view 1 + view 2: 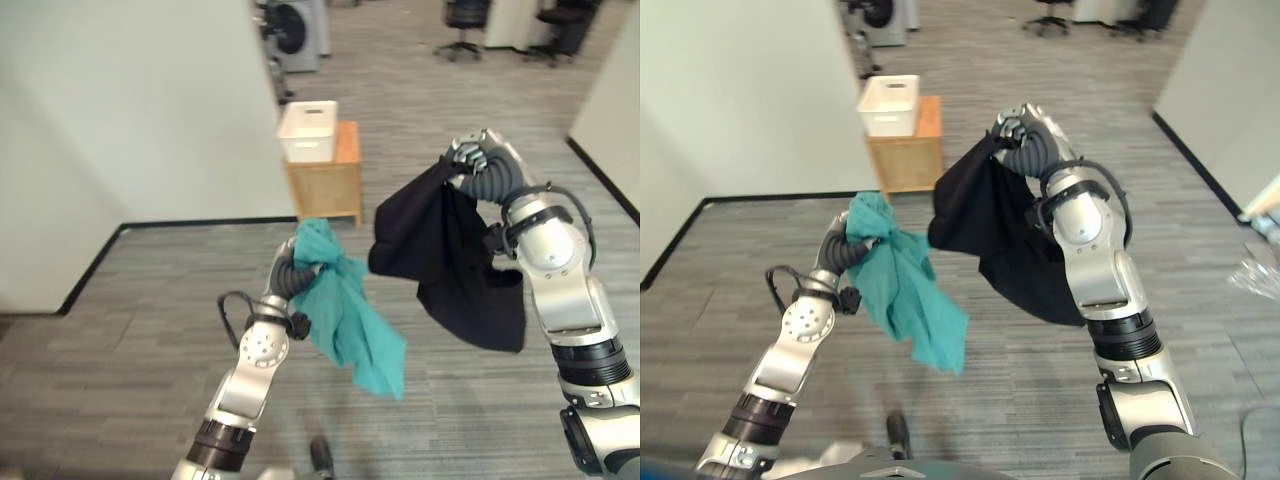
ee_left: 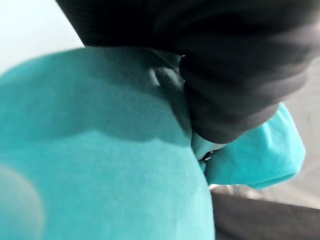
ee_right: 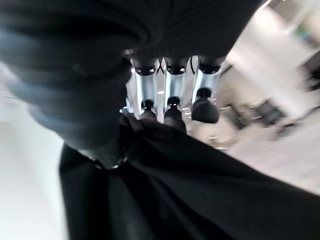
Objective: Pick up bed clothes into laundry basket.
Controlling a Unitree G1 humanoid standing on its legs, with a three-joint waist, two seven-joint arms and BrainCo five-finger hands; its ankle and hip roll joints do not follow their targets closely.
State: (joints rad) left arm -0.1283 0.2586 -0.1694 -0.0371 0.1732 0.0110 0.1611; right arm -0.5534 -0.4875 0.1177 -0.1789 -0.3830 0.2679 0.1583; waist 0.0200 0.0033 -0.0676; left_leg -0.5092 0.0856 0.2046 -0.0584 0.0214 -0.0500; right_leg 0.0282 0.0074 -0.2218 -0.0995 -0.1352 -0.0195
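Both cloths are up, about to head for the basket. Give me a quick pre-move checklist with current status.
1. Left hand gripping teal cloth: ok, cloth bunched at the hand and hanging free.
2. Right hand gripping black cloth: ok, fingers curled on it.
3. Cloths clear of floor: ok, both hang in the air.
4. Basket located: ok, white, on a wooden cabinet ahead by the wall.
5. Basket empty: ok, nothing seen inside.
6. Path to the basket: ok, bare carpet.

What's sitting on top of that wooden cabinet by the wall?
A white laundry basket stands on the wooden cabinet, covering most of its top. The basket's inside is in view from here, and no contents can be seen.
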